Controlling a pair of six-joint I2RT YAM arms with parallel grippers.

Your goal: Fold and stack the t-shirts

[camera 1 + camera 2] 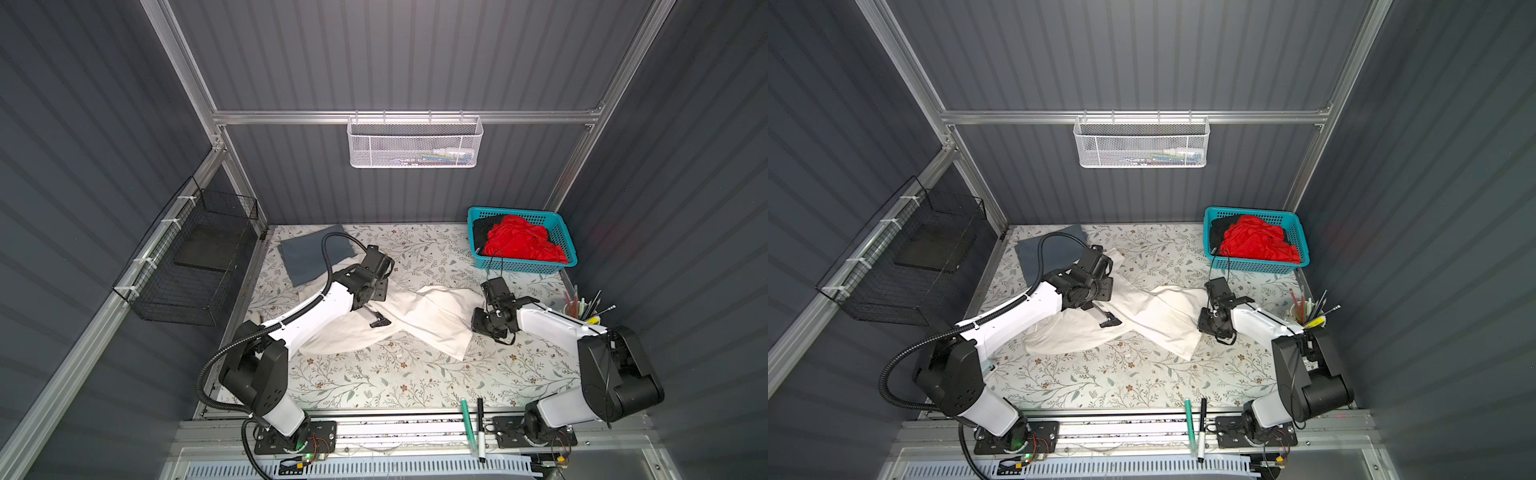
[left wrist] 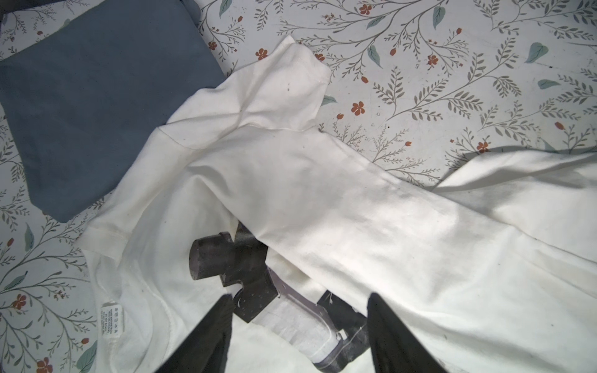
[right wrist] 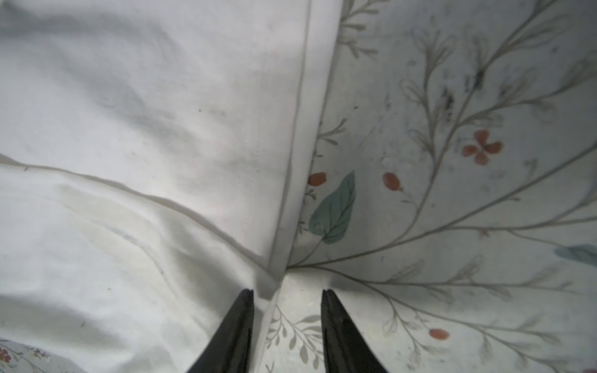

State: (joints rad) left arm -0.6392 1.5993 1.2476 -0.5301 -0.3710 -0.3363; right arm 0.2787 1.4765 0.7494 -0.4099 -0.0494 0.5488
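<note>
No legible txt; neck tag on off-white t-shirt unreadable.

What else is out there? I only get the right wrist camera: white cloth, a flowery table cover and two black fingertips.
Observer: A slate-grey t-shirt lies folded far back on the left.
Child: Where's the other arm?
Observer: The left gripper hangs open over the collar end of your white cloth, which is an off-white t-shirt.
Child: Any more shirts?
Observer: A red t-shirt sits bunched up in a teal basket far back on the right.
</note>
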